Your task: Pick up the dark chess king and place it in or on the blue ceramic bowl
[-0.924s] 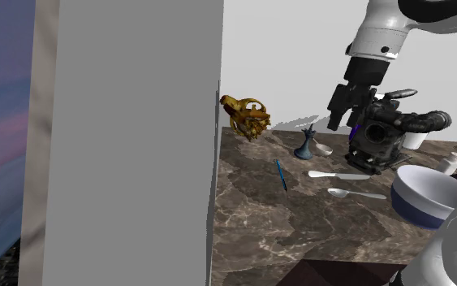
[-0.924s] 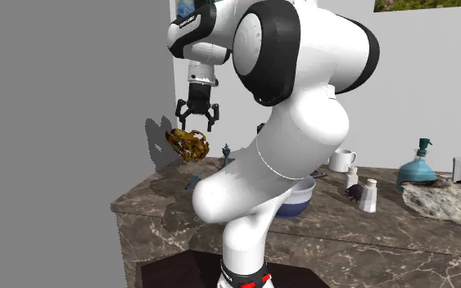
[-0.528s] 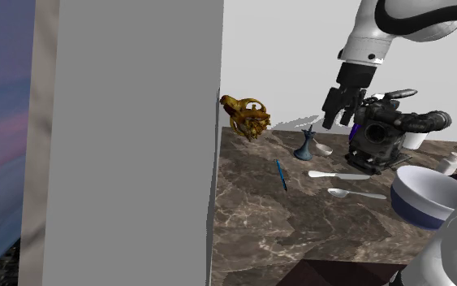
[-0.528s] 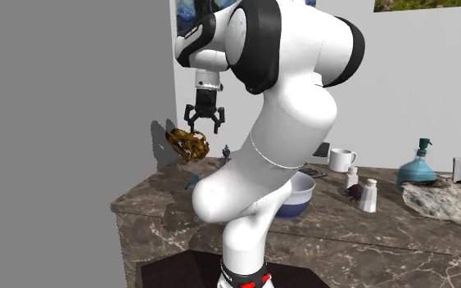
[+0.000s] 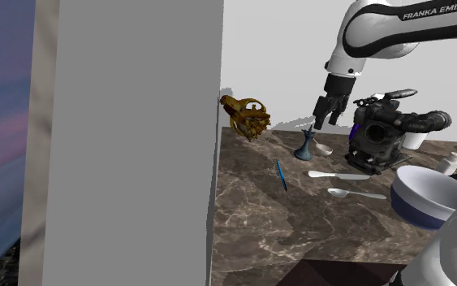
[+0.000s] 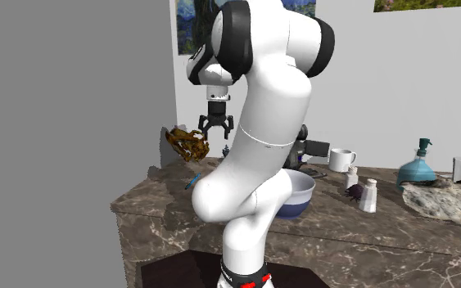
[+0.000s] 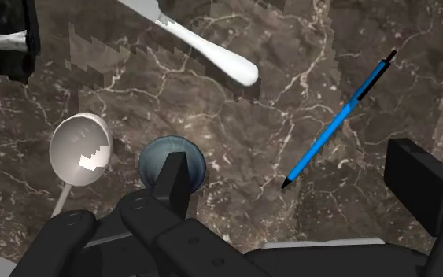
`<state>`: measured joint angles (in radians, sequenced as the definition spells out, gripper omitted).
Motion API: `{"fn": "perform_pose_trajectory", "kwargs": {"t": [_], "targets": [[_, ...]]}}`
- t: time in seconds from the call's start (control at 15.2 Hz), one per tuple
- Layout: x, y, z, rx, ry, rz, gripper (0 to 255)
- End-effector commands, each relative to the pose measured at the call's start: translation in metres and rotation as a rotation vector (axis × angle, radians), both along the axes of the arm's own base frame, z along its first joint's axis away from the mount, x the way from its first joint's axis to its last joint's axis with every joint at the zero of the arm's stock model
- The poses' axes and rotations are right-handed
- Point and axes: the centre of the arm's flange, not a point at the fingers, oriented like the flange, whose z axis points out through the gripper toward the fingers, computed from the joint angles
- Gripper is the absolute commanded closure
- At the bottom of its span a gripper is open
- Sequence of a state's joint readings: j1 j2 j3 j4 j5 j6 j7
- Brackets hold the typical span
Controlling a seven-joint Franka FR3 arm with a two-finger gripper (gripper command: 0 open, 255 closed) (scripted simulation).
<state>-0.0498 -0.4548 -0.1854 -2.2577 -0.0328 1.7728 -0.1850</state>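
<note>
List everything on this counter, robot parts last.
chess king: one, dark blue-grey, upright below the gripper
pen: one, blue, lying near the king
knife: one, white, beside the pen
spoons: two, white, one by the king, other near the knife
bowl: one, blue, white inside, shoulder view's right
ornament: one, gold, back corner
machine: one, black, behind the knife
mug: one, white, near the bowl
counter: one, brown marble
arm: one, white
gripper: one, black, open, above the king
</note>
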Motion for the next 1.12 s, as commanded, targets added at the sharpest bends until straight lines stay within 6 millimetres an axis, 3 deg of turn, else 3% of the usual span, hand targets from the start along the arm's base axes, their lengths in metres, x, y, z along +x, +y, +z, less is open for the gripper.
{"fn": "perform_pose_trajectory", "kwargs": {"t": [0.0,0.53,1.06], "targets": [[0.016,-0.017,-0.009,-0.014,-0.002,0.013,0],[0.078,-0.080,-0.043,-0.065,-0.007,0.059,0],[0.077,-0.081,-0.083,-0.065,-0.007,0.059,0]]}}
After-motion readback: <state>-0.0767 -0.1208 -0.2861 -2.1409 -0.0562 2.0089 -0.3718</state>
